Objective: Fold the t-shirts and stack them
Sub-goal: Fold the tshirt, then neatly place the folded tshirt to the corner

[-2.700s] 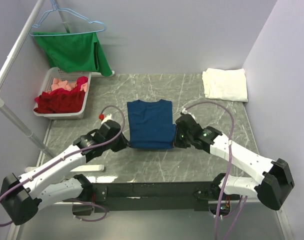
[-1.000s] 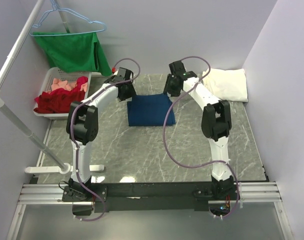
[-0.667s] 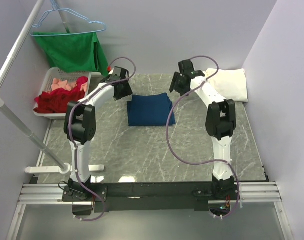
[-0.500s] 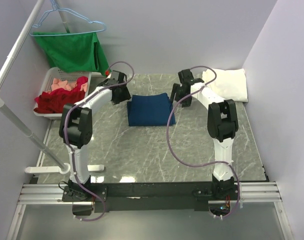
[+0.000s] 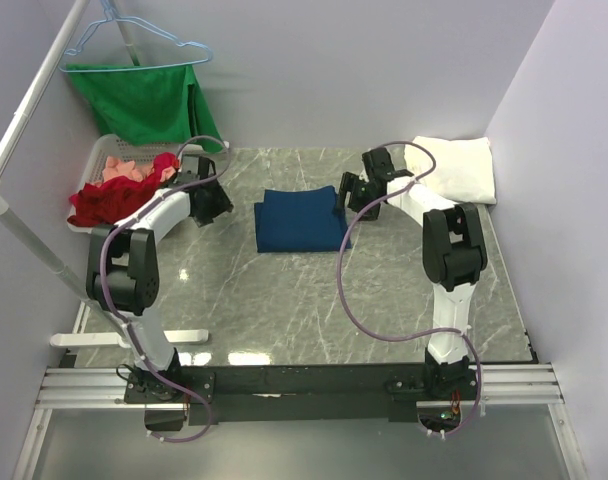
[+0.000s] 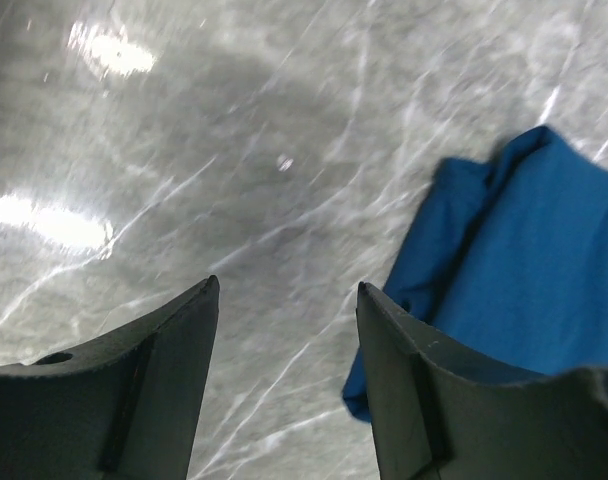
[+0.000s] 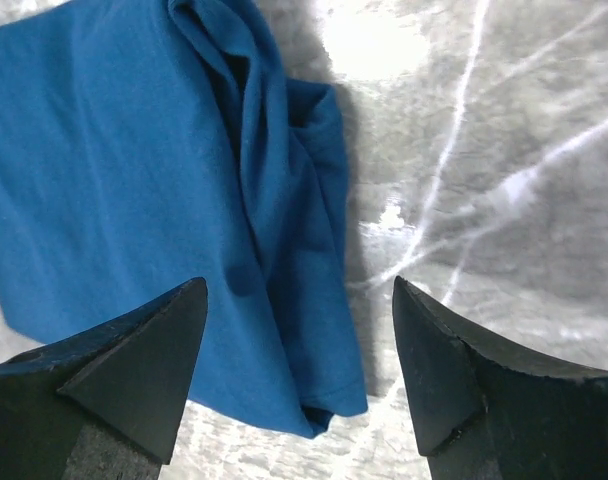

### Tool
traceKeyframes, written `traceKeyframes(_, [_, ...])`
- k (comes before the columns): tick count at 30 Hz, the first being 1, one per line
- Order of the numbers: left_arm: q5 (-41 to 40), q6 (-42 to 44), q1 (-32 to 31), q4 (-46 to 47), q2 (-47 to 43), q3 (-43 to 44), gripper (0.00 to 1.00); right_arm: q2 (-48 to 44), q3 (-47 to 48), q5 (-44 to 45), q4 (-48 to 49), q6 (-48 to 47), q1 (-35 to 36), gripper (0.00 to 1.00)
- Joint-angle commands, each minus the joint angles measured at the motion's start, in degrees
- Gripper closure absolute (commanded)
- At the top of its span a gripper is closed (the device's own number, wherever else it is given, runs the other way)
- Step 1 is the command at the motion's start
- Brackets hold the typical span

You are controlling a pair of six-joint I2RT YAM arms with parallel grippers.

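The navy blue t-shirt (image 5: 302, 221) lies folded into a small rectangle on the marble table (image 5: 284, 300). The left wrist view shows its left edge (image 6: 529, 285), and the right wrist view its bunched right edge (image 7: 134, 170). The white t-shirt (image 5: 454, 168) lies folded at the back right corner. My left gripper (image 5: 212, 203) (image 6: 287, 286) is open and empty, over bare table left of the blue shirt. My right gripper (image 5: 346, 200) (image 7: 299, 285) hangs wide open above the blue shirt's right edge, holding nothing.
A white basket (image 5: 96, 222) with red and pink clothes stands at the back left, close to my left arm. A green garment (image 5: 149, 100) hangs on a hanger from the rail above it. Walls close in the back and right.
Both grippers have let go of the folded blue shirt's far edge. The left arm has swung left toward the basket. The right gripper has opened wider and dropped back to the shirt's right edge.
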Motion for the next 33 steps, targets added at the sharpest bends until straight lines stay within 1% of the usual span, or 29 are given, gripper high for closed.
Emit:
traceKeyframes(1, [2.8,-0.6,1.5,1.9,-3.5,-1.9,0.37,-2.5,-2.0,-5.1,5.2,1.1,-0.9,0.19])
traceKeyframes(7, [3.6,-0.2,3.1,2.1,-4.4,-2.9,0.37,-1.5,-3.8,-8.5,7.8,1.6,-1.0,0.18])
traceKeyframes(15, [3.9,-0.2,4.0,2.3,-4.9,-3.1,0.38,2.5,-4.6,-16.3,11.1,3.0,-0.7,0.21])
traceKeyframes(19, [4.0,-0.4,4.2,2.5,-5.4,-3.5,0.38,4.4,-3.7,-16.6,10.8,3.0,-0.2,0.23])
traceKeyframes(24, [3.9,-0.2,4.4,2.4,-5.5,-3.7,0.38,5.3,-3.4,-15.5,9.8,2.0,0.0,0.22])
traceKeyframes(30, [4.1,0.0,4.6,2.4,-5.6,-3.7,0.38,8.2,-0.2,-18.3,7.1,0.9,1.2,0.29])
traceKeyframes(33, [3.9,0.0,4.5,2.3,-5.9,-3.7,0.38,10.0,2.3,-20.3,5.5,0.1,2.7,0.37])
